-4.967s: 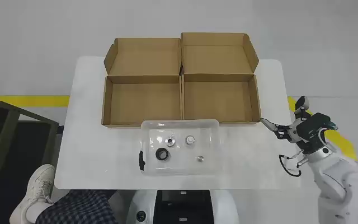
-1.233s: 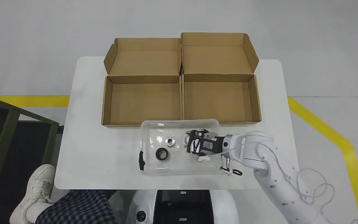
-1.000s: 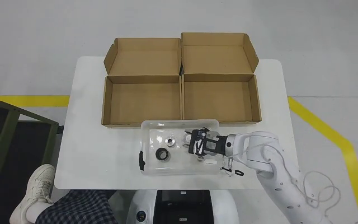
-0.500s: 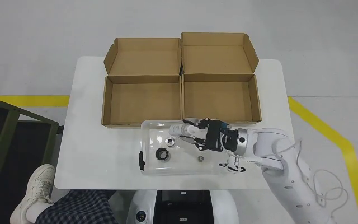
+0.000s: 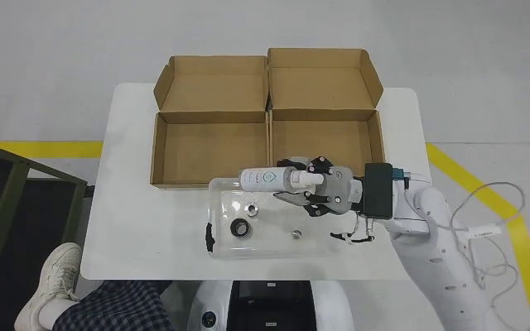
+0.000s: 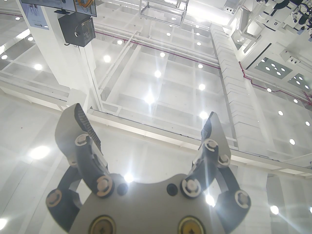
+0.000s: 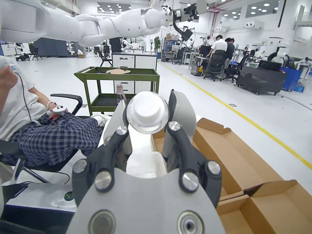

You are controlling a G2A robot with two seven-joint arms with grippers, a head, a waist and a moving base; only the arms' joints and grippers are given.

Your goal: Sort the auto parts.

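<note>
My right gripper [image 5: 308,182] is shut on a white bottle [image 5: 272,177] near its cap end. It holds the bottle lying flat above the back edge of the clear tray [image 5: 217,197]. In the right wrist view the bottle's round white cap [image 7: 147,110] sits between the two fingers [image 7: 181,114]. Left in the tray are a black ring [image 5: 241,227], a silver nut [image 5: 251,207] and a small bolt [image 5: 296,235]. My left gripper [image 6: 146,122] is open with nothing in it, pointing up at the ceiling.
Two open cardboard boxes stand side by side behind the tray, the left box [image 5: 211,151] and the right box [image 5: 325,149], both with bare floors. A black strip [image 5: 208,237] lies at the tray's left front wall. White table [image 5: 132,207] lies bare either side.
The right arm came in from the table's right side to the tray, shut on the bottle there, and has lifted it up and back toward the boxes.
</note>
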